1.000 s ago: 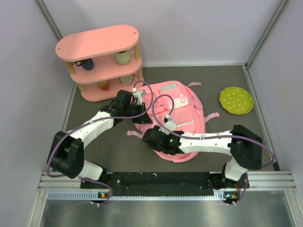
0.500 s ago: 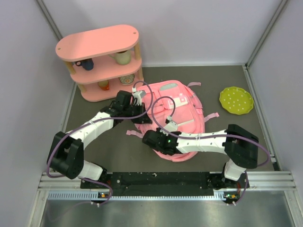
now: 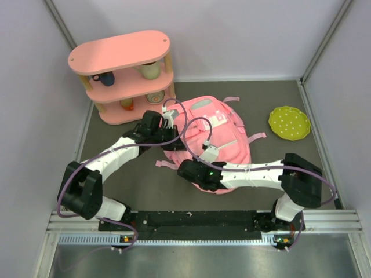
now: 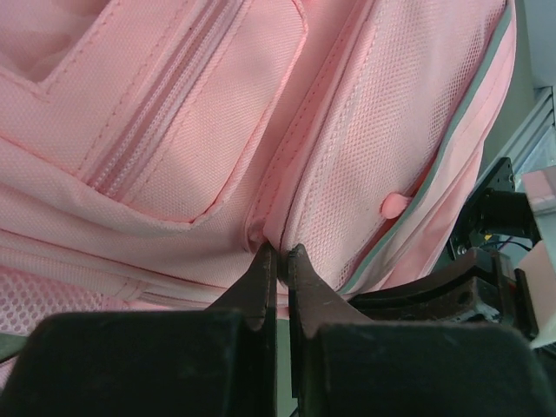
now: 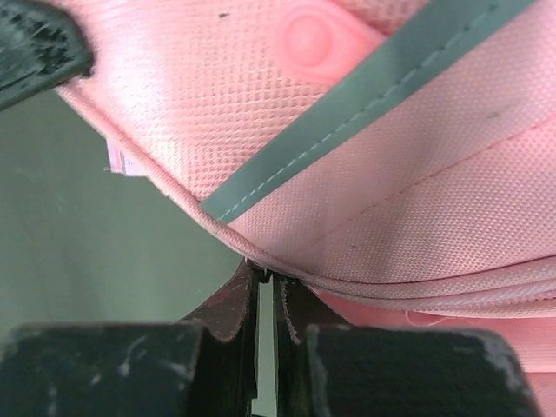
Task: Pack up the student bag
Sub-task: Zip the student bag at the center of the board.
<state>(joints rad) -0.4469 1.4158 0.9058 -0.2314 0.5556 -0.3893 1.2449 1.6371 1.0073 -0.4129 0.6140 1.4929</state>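
Observation:
The pink student bag [image 3: 217, 136] lies in the middle of the dark mat, front pockets and white-and-pink patch facing up. My left gripper [image 3: 174, 136] is at its left edge, shut on a fold of the bag's fabric between two front pockets [image 4: 276, 248]. My right gripper [image 3: 188, 171] is at the bag's near left corner, shut on the piped seam at the bag's edge [image 5: 265, 274]. The bag fills both wrist views [image 5: 391, 156]. The right arm lies across the bag's near side and hides it.
A pink oval three-tier shelf [image 3: 122, 75] stands at the back left with cups and small items on its tiers. A green dotted plate [image 3: 288, 122] lies at the right on the mat. Grey walls close in the sides and back.
The bag has shifted toward the back and its top has lifted and bunched. The left gripper stays shut on it and the right gripper has just closed on it; the right arm has moved slightly right.

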